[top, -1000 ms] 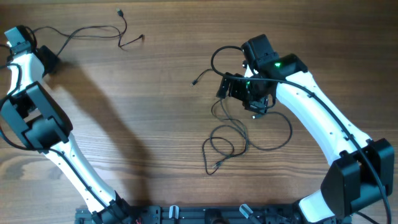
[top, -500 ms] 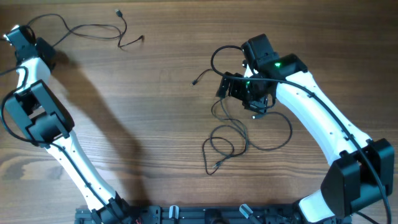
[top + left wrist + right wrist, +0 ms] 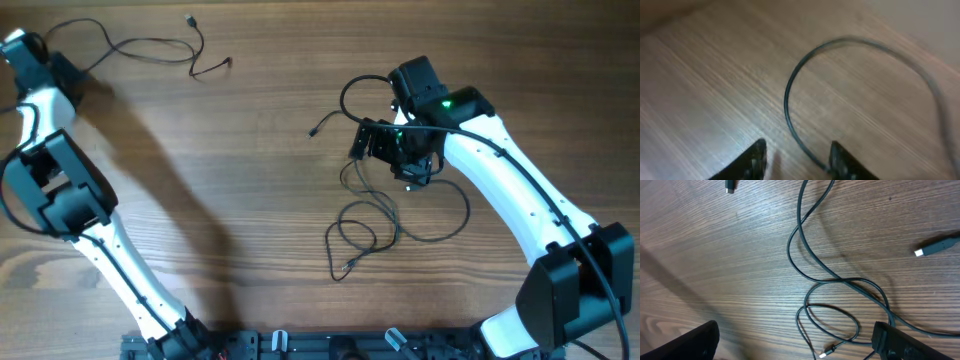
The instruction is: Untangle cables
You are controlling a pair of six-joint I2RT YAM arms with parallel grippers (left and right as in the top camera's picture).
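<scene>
One cable [image 3: 150, 45] lies apart at the table's [image 3: 250, 150] 11 o'clock, its loop loose between the parted left pincer [image 3: 797, 162]. The other cables [image 3: 375, 215] lie crossed near centre, under the wide-open right pincer [image 3: 400, 150]; separating them is judged left.

The wood-grain table [image 3: 250, 190] bears one loose wavy cable [image 3: 160, 42] lying toward eleven o'clock and, just off centre toward four o'clock, a bunch of looped cables [image 3: 380, 222] — seemingly two cords crossing — with a plug end [image 3: 313, 132] straying toward twelve.
</scene>
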